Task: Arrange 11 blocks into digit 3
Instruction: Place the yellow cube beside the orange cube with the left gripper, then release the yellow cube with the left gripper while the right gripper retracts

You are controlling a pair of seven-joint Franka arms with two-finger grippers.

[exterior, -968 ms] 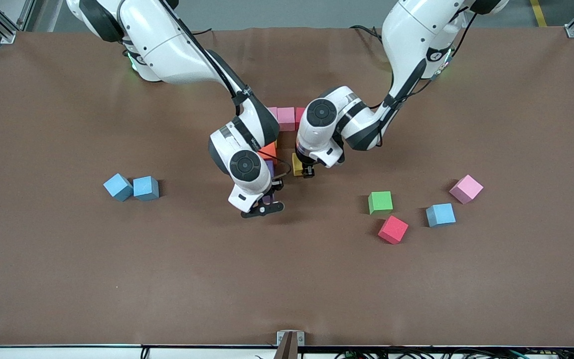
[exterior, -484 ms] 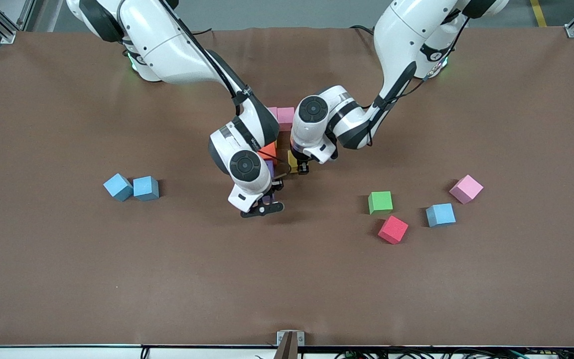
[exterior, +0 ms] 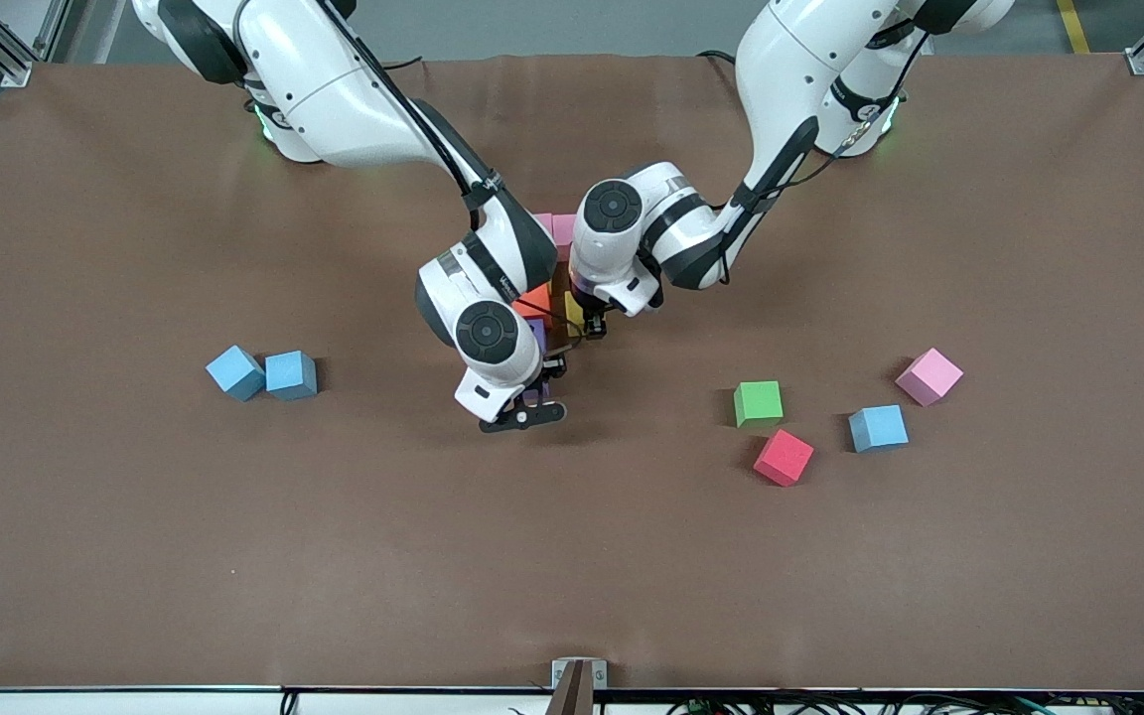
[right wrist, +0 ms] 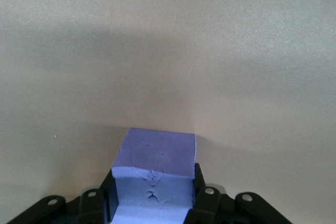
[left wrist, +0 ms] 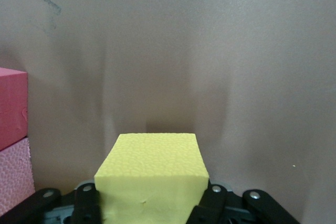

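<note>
at centre frame, with left gripper (exterior: 592, 333) clamped on the yellow block (left wrist: 152, 174) and right gripper (exterior: 530, 395) on the purple block (right wrist: 155, 169), seat yours flush

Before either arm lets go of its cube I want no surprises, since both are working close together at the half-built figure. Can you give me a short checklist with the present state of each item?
1. Left gripper has its jaws shut on the yellow cube: ok.
2. Right gripper has its jaws shut on the purple cube: ok.
3. Yellow cube square with the red cube and pink cube beside it: cannot tell.
4. Room between the two wrists over the figure: not ok, they sit very close.
5. Spare cubes apart from the work: ok, the green cube lies off toward the left arm's end.
</note>
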